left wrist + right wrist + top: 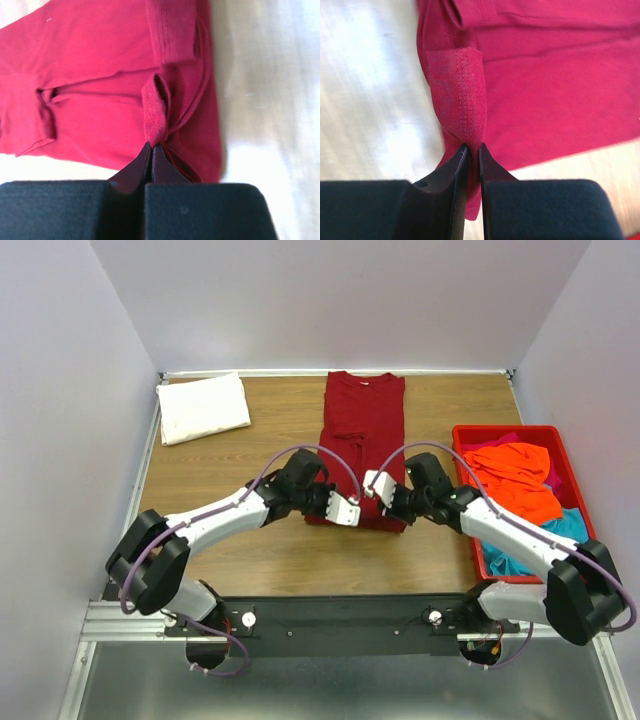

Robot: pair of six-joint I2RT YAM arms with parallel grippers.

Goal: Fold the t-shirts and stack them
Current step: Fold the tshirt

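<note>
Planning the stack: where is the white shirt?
In the top view, the white shirt lies in the far-left corner of the table, left of the dark red shirt.

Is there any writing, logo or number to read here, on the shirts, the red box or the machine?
No readable text anywhere.
The dark red cloth t-shirt: no print; a pale speck at its collar may be a tag, too small to read.
The folded white cloth t-shirt: blank.
The red plastic bin: no label visible.
The left tool and right tool: unmarked.
</note>
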